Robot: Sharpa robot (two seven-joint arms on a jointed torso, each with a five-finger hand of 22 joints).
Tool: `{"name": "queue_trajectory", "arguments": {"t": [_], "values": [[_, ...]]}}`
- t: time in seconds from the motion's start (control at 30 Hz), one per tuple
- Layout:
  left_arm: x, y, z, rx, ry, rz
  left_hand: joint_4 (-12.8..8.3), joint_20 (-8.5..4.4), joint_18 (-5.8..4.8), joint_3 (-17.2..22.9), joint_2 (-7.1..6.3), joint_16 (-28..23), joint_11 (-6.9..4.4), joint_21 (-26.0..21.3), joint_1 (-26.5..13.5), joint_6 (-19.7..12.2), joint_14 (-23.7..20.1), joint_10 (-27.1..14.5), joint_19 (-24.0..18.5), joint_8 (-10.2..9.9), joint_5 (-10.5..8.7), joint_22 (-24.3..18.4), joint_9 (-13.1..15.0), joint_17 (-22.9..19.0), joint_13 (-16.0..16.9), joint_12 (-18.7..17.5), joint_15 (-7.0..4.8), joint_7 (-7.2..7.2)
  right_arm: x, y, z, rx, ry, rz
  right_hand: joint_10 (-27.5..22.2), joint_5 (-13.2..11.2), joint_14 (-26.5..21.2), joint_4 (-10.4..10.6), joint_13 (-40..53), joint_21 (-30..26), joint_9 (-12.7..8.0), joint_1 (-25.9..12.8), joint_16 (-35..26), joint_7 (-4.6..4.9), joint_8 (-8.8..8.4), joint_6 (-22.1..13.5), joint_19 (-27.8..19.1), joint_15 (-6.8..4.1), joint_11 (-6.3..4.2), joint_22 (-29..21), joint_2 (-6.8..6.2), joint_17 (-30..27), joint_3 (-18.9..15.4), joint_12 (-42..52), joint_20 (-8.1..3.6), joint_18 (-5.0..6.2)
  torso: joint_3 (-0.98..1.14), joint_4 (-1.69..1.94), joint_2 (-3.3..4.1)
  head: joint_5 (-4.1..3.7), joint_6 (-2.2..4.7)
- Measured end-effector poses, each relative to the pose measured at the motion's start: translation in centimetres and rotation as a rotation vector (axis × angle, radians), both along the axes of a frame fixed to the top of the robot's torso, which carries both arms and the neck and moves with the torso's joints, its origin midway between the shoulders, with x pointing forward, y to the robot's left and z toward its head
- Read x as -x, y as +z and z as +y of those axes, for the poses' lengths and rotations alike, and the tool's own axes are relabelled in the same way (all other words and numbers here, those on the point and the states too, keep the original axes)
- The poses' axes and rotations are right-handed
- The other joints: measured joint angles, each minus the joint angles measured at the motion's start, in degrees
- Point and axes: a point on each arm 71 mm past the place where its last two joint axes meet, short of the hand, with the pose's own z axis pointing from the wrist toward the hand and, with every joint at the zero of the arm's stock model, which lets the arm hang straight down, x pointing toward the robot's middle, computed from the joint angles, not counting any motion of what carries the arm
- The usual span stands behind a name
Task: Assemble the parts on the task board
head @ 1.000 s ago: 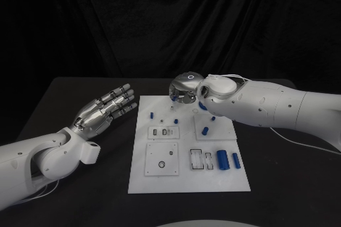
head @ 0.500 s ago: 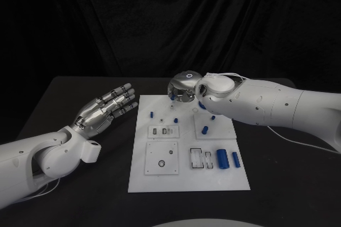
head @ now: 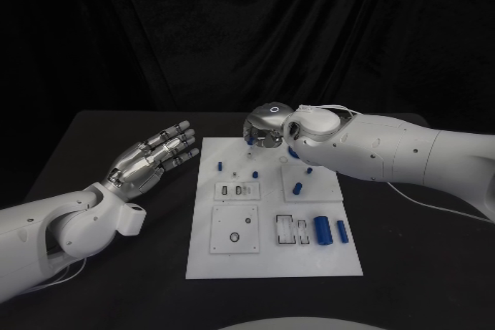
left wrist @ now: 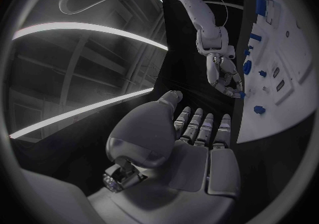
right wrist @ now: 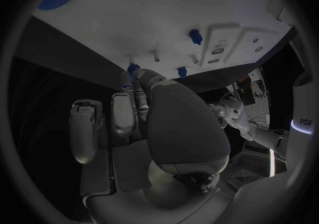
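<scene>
Right silver many-fingered hand (head: 266, 132) hangs over far edge of white rectangular task board (head: 270, 262), fingertips pinching a small blue gear-like part (right wrist: 133, 69), prob. to seat it on a thin peg nearby. Left hand (head: 153, 158) waits beside board w/ fingers spread, holding nothing, clear of the work. Other blue parts sit mid-board on white surface (head: 413, 258).

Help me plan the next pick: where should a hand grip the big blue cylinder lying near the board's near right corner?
Grip the cylinder across its middle, on its two long curved sides, coming from above. It lies flat, its ends pointing near and far. A smaller blue part lies close on its right, so that fingertip probably has little room.
</scene>
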Motion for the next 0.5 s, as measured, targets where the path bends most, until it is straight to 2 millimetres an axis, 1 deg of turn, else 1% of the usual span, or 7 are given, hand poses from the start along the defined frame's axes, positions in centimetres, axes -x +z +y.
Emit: {"name": "queue_trajectory", "arguments": {"t": [0.1,0.17,0.23,0.47,0.5], "values": [[-0.02,-0.01,0.03,-0.001,0.0,0.001,-0.2,0.0,0.0,0.2,0.0,0.0,0.21,0.0,0.0,0.2,0.0,-0.2,0.0,0.2,0.0,0.0,0.0,0.0,0.0,0.0,0.0,0.21,0.01,-0.03,-0.01,0.0,0.0,0.001,0.0,0.0,0.0,0.2,0.0,0.0,0.0,0.0,0.0,0.0,0.0,0.0,0.0,0.0,0.01,0.0,0.0,0.0,0.2,0.0,0.0,0.0,-0.03,-0.07,-0.03,0.19,-0.06],[-0.02,-0.02,0.04,-0.001,0.0,0.001,-0.2,0.0,0.0,0.2,0.0,0.0,0.21,0.0,0.0,0.2,0.0,-0.2,0.0,0.2,0.0,0.0,0.0,0.0,0.0,0.0,0.0,0.21,0.01,-0.04,-0.04,-0.001,-0.001,0.0,-0.2,0.0,0.0,0.2,0.0,0.0,0.0,0.0,0.0,-0.01,0.0,0.0,0.0,0.0,0.21,0.0,0.0,0.0,0.2,-0.2,0.0,0.0,-0.03,-0.1,-0.04,0.23,-0.1],[-0.03,-0.02,0.06,-0.001,0.0,0.001,-0.2,0.0,0.0,0.2,0.0,0.0,0.2,0.0,0.0,0.2,0.0,-0.2,0.0,0.2,0.0,0.0,0.0,0.0,0.0,0.0,0.0,0.21,0.02,-0.04,-0.05,-0.002,0.0,0.0,-0.2,0.0,0.0,0.2,-0.1,0.0,0.0,0.0,0.0,-0.02,-0.27,0.0,0.0,0.0,0.21,0.0,0.0,0.1,0.2,-0.2,0.0,0.0,-0.03,-0.13,-0.04,0.23,-0.13],[-0.04,-0.03,0.11,-0.003,0.001,0.002,-0.2,0.0,0.0,0.2,0.0,0.0,0.2,0.0,0.0,0.2,0.0,-0.2,0.0,0.2,0.0,0.0,0.0,0.0,0.0,0.0,0.0,0.21,0.03,-0.06,-0.22,-0.008,-0.002,-0.006,-0.2,0.0,0.0,0.2,-0.1,0.0,0.0,-0.2,0.0,-0.12,-0.33,-0.1,0.0,-0.01,0.21,0.0,0.24,0.1,0.2,-0.4,0.0,0.0,0.01,-0.13,-0.02,0.19,-0.14],[-0.04,-0.03,0.12,-0.003,0.001,0.002,-0.2,0.0,0.0,0.2,0.0,0.0,0.2,0.0,0.0,0.2,0.0,-0.2,0.0,0.2,0.0,0.0,0.0,0.0,0.0,0.0,0.0,0.21,0.03,-0.06,-0.24,-0.009,-0.002,-0.007,-0.3,0.0,0.0,0.2,-0.1,0.0,0.0,-0.2,0.0,0.03,-0.33,-0.3,0.0,-0.01,0.33,0.0,0.24,0.1,0.2,-0.7,0.0,0.0,0.01,-0.13,-0.02,0.19,-0.18]]}}
